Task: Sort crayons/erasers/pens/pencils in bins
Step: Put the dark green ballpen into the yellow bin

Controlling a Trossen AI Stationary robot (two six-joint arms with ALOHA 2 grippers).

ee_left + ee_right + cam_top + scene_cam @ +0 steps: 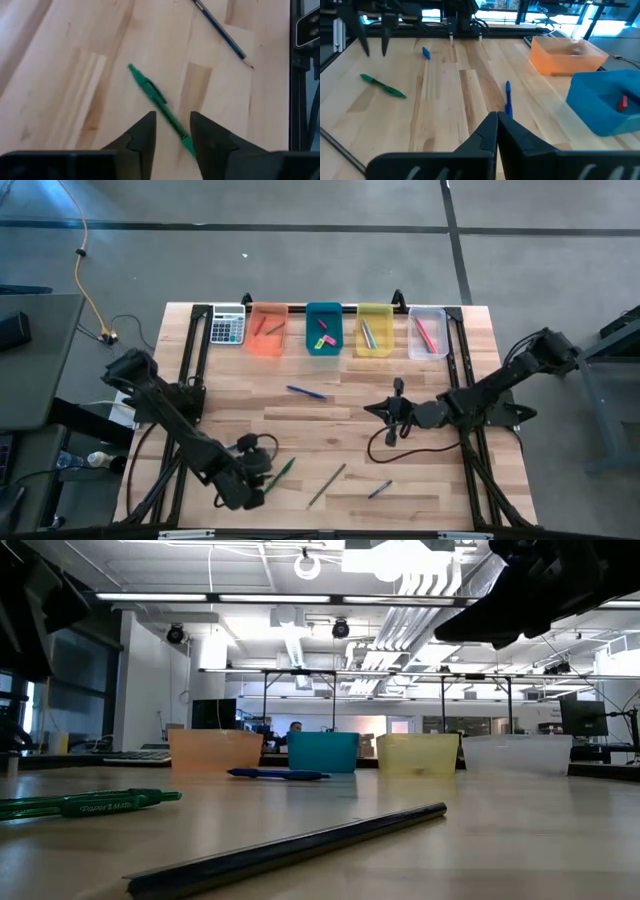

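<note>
A green pen lies flat on the wooden table near its front edge. My left gripper hovers open above the pen's near end, one finger on each side, and the right wrist view shows it clear of the pen. A dark pencil and a short blue stick lie to the right of the pen. A blue pen lies mid-table. My right gripper is shut and holds nothing, short of the blue pen. Four bins stand along the far edge: orange, teal, yellow and clear.
A grey calculator sits left of the orange bin. The teal bin holds small pink and yellow-green erasers; the other bins hold thin sticks. Black frame rails run along the table's sides. Bare wood stretches between the two grippers.
</note>
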